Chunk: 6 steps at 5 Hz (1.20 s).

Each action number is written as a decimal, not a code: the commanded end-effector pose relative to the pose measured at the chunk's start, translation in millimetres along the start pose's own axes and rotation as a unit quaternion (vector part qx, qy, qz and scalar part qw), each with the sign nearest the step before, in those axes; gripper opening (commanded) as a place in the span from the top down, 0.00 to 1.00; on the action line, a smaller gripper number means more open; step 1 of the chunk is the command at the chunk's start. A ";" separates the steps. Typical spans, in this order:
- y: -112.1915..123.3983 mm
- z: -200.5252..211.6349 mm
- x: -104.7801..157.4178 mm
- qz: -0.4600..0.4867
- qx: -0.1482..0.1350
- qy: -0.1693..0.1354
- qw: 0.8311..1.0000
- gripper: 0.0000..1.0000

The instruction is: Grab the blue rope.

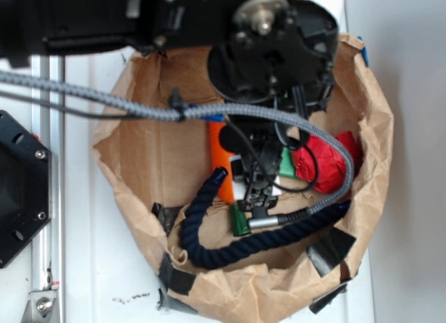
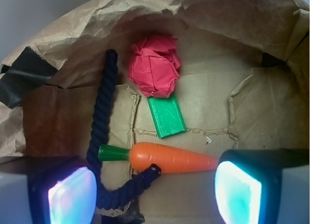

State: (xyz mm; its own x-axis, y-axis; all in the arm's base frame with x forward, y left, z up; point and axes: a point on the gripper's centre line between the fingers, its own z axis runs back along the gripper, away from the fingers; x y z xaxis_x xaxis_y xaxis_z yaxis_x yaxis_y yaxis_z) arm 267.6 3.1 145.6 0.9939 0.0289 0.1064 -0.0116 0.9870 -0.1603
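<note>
The blue rope (image 1: pixel 209 257) is a thick, near-black navy twist that lies in a U on the floor of a brown paper bag (image 1: pixel 132 169). In the wrist view the blue rope (image 2: pixel 99 122) runs down the left side and curls back, and one capped end rests against the orange carrot (image 2: pixel 169 157). My gripper (image 2: pixel 155 192) hangs open above the bag floor with nothing between its fingers. The rope's curl lies by the left finger (image 2: pixel 70 195) and the carrot's tip by the right one. In the exterior view the gripper (image 1: pixel 256 190) hides part of the carrot (image 1: pixel 221 162).
A crumpled red paper ball (image 2: pixel 154 65) and a flat green block (image 2: pixel 166 116) lie beyond the carrot. The bag's crinkled walls (image 2: pixel 227 21) rise all round, patched with black tape (image 2: pixel 24 76). A grey braided robot cable (image 1: pixel 139 108) crosses over the bag.
</note>
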 end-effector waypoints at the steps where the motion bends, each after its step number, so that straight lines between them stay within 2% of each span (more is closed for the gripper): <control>1: -12.4 -9.7 10.5 -0.011 0.026 -0.010 1.000 0.00; 2: -12.3 -37.9 24.3 -0.010 0.049 0.014 0.999 0.00; 3: -9.2 -61.8 28.2 -0.001 0.057 0.034 0.998 0.00; 4: -13.6 -77.6 27.3 -0.008 0.081 0.032 0.996 0.00; 5: -17.2 -78.0 29.1 -0.014 0.066 0.001 0.998 0.00; 6: -21.5 -73.9 40.1 -0.027 0.030 0.009 0.999 0.00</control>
State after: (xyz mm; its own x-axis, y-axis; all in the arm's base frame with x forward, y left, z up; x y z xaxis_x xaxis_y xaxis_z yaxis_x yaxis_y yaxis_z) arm 306.0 -30.9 66.2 0.9984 -0.0386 0.0407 0.0420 0.9954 -0.0856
